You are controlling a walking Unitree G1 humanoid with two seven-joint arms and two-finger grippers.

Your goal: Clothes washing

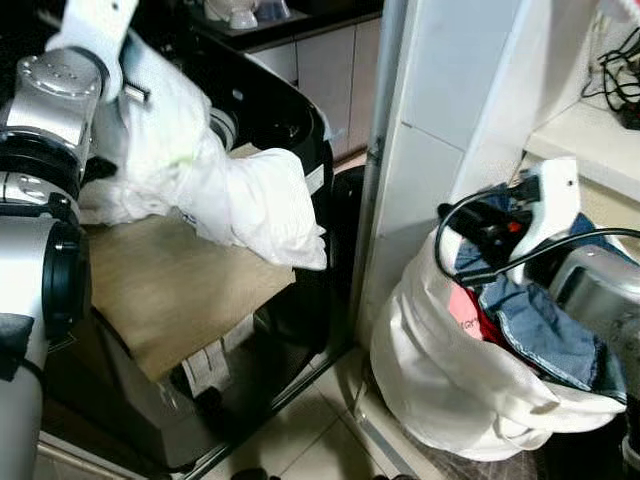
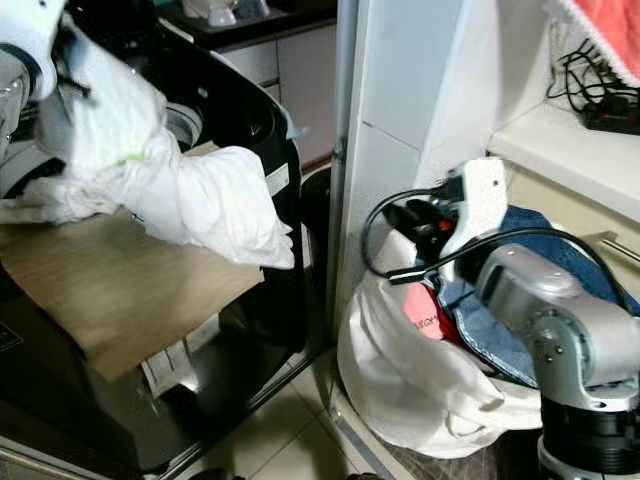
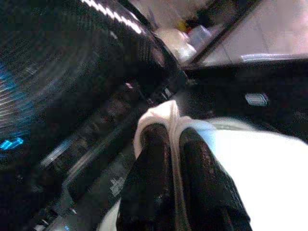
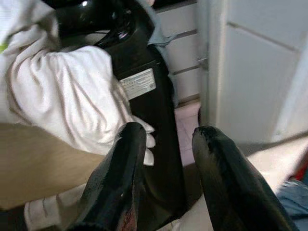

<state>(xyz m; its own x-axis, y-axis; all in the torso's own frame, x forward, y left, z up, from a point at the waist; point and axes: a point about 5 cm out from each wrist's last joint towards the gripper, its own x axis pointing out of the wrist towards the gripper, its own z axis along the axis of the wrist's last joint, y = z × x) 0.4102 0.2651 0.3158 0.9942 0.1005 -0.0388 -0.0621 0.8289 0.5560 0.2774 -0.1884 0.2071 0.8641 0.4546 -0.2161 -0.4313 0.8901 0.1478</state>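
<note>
A white garment (image 1: 240,195) hangs over the top of the black washing machine (image 1: 290,110), its loose end draping onto a sheet of brown cardboard (image 1: 170,290) that lies across the machine. My left gripper (image 3: 173,139) is shut on a fold of this garment, above the dark drum opening (image 2: 185,125). My right gripper (image 4: 166,139) is open with nothing between its fingers. It hovers over the white laundry bag (image 1: 430,380) on the floor and faces the machine. In the bag are blue jeans (image 1: 540,330) and a red cloth (image 1: 485,320).
A white pillar (image 1: 450,120) stands between the machine and the bag. Behind the bag is a counter (image 1: 590,130) with black cables. An orange towel (image 2: 610,30) hangs at the upper right. Tiled floor (image 1: 290,440) runs in front.
</note>
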